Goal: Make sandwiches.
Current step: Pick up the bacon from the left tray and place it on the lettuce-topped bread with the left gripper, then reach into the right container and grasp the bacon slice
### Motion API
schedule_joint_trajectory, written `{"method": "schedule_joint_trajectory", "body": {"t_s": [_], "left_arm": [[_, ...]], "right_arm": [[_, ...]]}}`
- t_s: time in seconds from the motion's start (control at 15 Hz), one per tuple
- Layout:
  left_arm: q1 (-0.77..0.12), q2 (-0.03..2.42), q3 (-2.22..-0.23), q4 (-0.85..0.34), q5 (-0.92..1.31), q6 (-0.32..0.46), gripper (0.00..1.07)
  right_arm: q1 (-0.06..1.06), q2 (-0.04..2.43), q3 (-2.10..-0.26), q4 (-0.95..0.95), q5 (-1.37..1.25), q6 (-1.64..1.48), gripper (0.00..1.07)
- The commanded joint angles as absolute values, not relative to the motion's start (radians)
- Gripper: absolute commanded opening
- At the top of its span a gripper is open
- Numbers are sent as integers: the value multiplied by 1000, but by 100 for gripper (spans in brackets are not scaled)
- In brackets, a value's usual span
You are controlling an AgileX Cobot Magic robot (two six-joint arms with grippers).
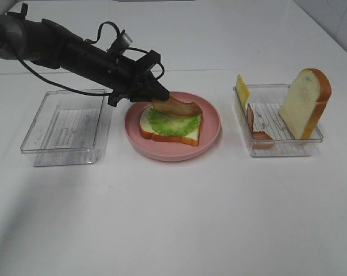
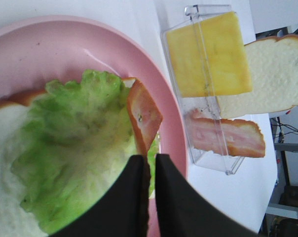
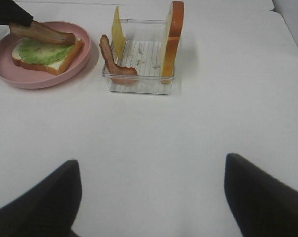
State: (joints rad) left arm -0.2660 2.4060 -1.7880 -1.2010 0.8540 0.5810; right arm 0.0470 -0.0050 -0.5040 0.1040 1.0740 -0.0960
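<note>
On the round pink plate lies a white bread slice topped with a green lettuce leaf. My left gripper reaches over the plate from the left and pinches one end of a brown bacon strip, whose other end rests on the lettuce. The left wrist view shows the gripper almost closed, with the bacon strip edge-on between its fingers above the lettuce. My right gripper stands wide open over bare table, holding nothing, well short of the plate.
A clear tray right of the plate holds an upright bread slice, a yellow cheese slice and another bacon strip. An empty clear tray sits left of the plate. White table stretches toward the front.
</note>
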Motion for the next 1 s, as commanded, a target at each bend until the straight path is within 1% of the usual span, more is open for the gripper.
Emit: {"method": "schedule_joint_trajectory", "body": {"t_s": [0.07, 0.13, 0.2, 0.27, 0.4, 0.47, 0.53, 0.6, 0.73, 0.8, 0.87, 0.93, 1.0], "left_arm": [[-267, 2398, -1795, -1174, 858, 573, 46], [-267, 2389, -1795, -1174, 848, 570, 58], [-267, 2372, -1795, -1171, 830, 571, 67], [-267, 2353, -1795, -1158, 814, 571, 69], [-253, 2317, -1796, -1139, 824, 570, 69], [-242, 2298, -1796, -1112, 841, 554, 69], [-227, 2256, -1796, -1024, 881, 488, 69], [-227, 2256, -1796, -1024, 881, 488, 69], [-211, 2199, -1796, -916, 936, 424, 69], [-210, 2160, -1796, -858, 977, 405, 69], [-211, 2093, -1796, -735, 1040, 382, 69], [-215, 2019, -1795, -625, 1098, 284, 69], [-215, 1970, -1795, -558, 1131, 219, 69]], "right_arm": [[41, -22, -504, 100, 1062, -104, 76], [41, -22, -504, 100, 1062, -104, 76], [41, -22, -504, 100, 1062, -104, 76], [41, -22, -504, 100, 1062, -104, 76], [41, -22, -504, 100, 1062, -104, 76], [41, -22, -504, 100, 1062, -104, 76], [41, -22, -504, 100, 1062, -104, 76], [41, -22, -504, 100, 1062, -104, 76], [41, -22, -504, 100, 1062, -104, 76], [41, -22, -504, 100, 1062, -104, 76], [41, -22, -504, 101, 1062, -104, 76], [41, -22, -504, 101, 1062, -104, 76], [41, -22, -504, 101, 1062, -104, 76]]}}
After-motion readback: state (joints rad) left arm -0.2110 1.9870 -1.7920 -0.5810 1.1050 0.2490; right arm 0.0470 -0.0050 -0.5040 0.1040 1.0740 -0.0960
